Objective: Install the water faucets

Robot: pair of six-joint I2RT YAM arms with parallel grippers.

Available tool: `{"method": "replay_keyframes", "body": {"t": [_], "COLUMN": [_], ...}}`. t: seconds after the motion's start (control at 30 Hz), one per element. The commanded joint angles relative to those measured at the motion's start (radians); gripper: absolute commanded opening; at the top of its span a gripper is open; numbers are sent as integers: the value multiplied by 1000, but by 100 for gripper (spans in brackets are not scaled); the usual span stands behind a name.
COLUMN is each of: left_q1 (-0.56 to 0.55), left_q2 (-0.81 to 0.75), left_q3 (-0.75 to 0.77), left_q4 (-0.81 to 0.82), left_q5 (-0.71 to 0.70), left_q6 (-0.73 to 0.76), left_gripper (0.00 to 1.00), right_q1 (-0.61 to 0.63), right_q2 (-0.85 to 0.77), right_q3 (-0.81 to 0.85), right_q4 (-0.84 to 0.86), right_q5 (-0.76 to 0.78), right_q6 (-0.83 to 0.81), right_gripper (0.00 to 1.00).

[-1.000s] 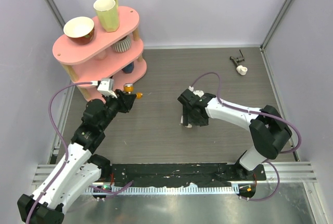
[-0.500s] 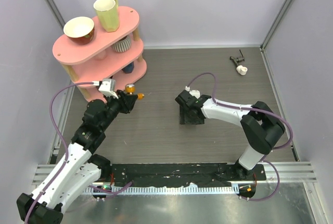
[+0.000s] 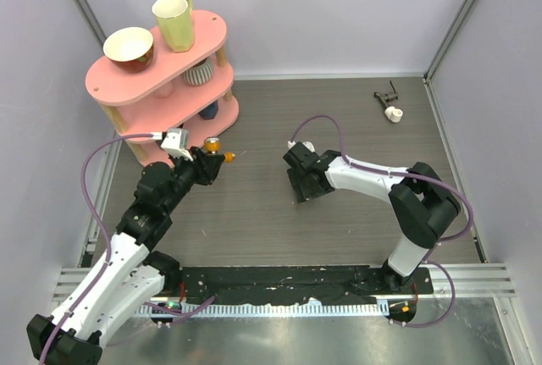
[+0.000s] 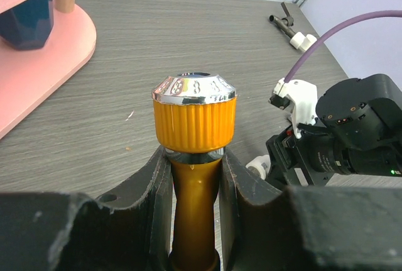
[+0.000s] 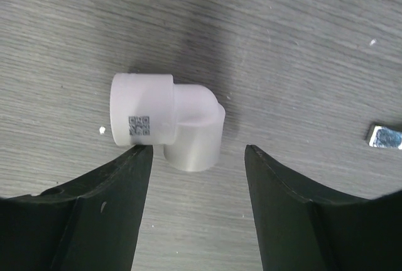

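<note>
My left gripper (image 3: 207, 163) is shut on the orange tap (image 3: 217, 152), which it holds above the table in front of the pink shelf. In the left wrist view the tap (image 4: 195, 126) stands upright between my fingers (image 4: 151, 186), its silvery knob on top. My right gripper (image 3: 302, 187) is open, low over the table's middle. In the right wrist view the white elbow pipe fitting (image 5: 166, 122) lies on the table just ahead of my open gripper (image 5: 198, 158), its lower end reaching between the fingertips and touching the left one. The fitting also shows in the left wrist view (image 4: 257, 167).
A pink three-tier shelf (image 3: 161, 85) with a bowl, a mug and cups stands at the back left. A dark tap piece with a white end (image 3: 389, 102) lies at the back right. A small silver piece (image 5: 384, 137) lies right of the fitting.
My right gripper has shifted a little to the left and farther back over the table. The left arm with the orange tap has stayed still.
</note>
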State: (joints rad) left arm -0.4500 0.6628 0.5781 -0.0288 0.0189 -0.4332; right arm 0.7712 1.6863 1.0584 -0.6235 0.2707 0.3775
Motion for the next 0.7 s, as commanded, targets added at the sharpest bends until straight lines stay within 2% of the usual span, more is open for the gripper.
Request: {"method": "replay_keyframes", "body": {"t": [0.0,0.4,0.5,0.53,0.67], "left_q1": [-4,-4,-4,-4,-4], "left_q2": [-15,-14,-14,-12,-6], "left_q3": [29,28,26,26,11], "left_q4": [32,33,36,38,79], "left_q5": [-11,-10,-11,-11,9], "left_q6": [16,16,13,8,-33], "left_gripper": [0,0,0,0,0], "right_q1": [-4,-4,-4,-4,-4], "right_q2": [10,35,36,32,-3], "right_q3": [-20,-113,-120,-120,-104], "right_q4": [91,205,212,212,208], "right_q5": [-27,32,47,50,73], "right_q6": [-48,-32,-29,-26,-26], "right_gripper": [65,53,43,33,12]}}
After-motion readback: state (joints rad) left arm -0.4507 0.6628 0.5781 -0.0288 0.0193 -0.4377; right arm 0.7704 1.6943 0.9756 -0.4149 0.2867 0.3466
